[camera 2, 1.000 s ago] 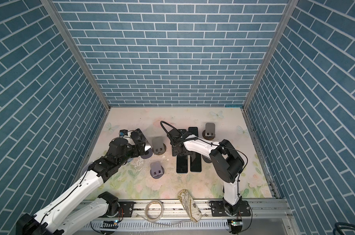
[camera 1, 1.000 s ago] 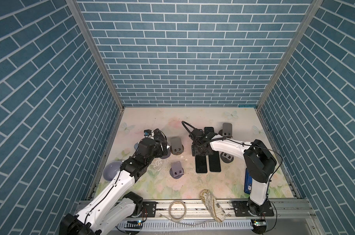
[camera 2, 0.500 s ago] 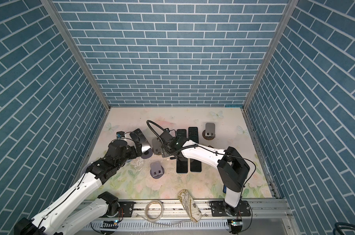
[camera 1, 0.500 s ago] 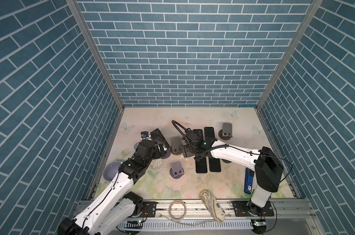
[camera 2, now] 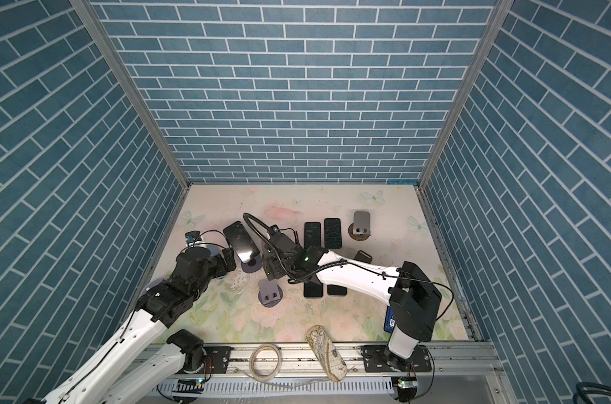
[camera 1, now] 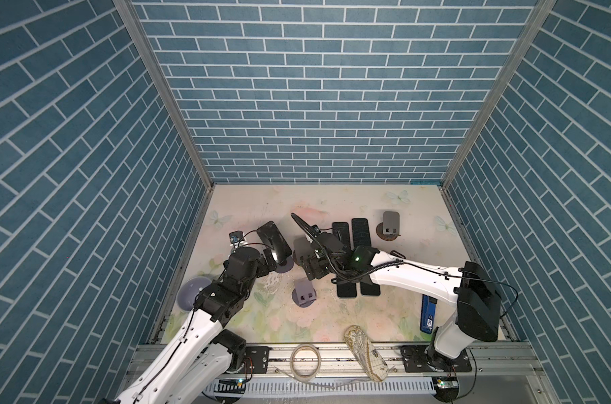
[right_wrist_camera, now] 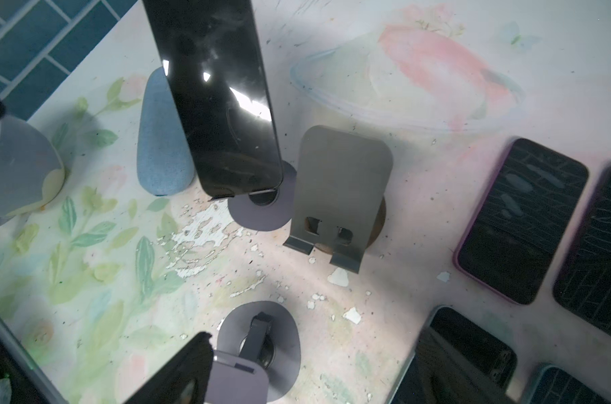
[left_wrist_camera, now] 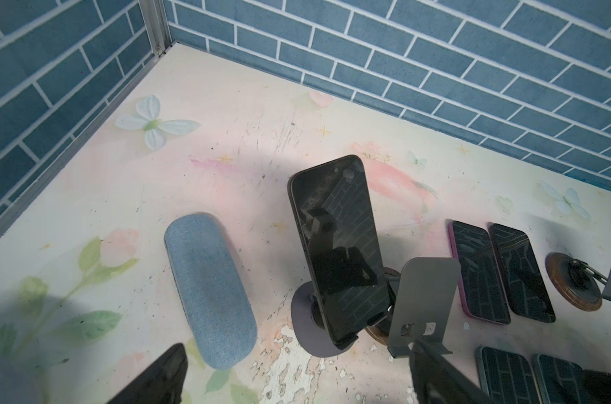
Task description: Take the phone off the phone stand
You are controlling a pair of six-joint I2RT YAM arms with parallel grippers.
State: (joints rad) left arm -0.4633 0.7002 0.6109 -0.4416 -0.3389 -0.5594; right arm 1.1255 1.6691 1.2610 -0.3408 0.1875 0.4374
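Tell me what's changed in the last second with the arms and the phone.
The right gripper swung left, from above the flat phones to beside the phone. The left gripper drew back slightly. Neither took hold of anything. The phone stays on its phone stand, both jaws open and empty.

No legible text, label or number anywhere.

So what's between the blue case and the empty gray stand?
The phone, leaning on its purple stand, sits between them in the left wrist view.
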